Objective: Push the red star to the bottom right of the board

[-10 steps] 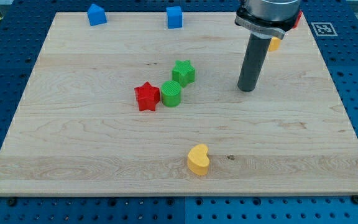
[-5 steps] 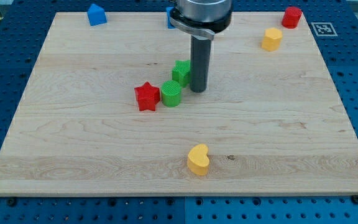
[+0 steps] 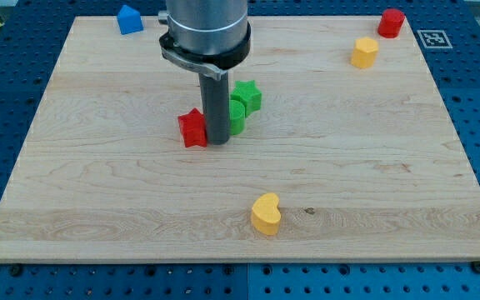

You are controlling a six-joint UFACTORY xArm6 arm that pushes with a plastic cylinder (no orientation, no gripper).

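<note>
The red star (image 3: 192,128) lies left of the board's middle, partly hidden by my rod. My tip (image 3: 218,141) rests on the board right against the star's right side, in front of the green cylinder (image 3: 237,119). The green star (image 3: 247,95) sits just up and right of the cylinder. The rod covers much of the cylinder and the star's right points.
A yellow heart (image 3: 266,213) lies near the view's bottom centre. A blue block (image 3: 128,18) is at the top left, a yellow block (image 3: 364,52) and a red block (image 3: 391,22) at the top right. The wooden board (image 3: 407,192) lies on a blue pegboard table.
My tip has swept from the board's right to the left, past the green blocks, and now sits beside the red star. The green cylinder has shifted slightly right.
</note>
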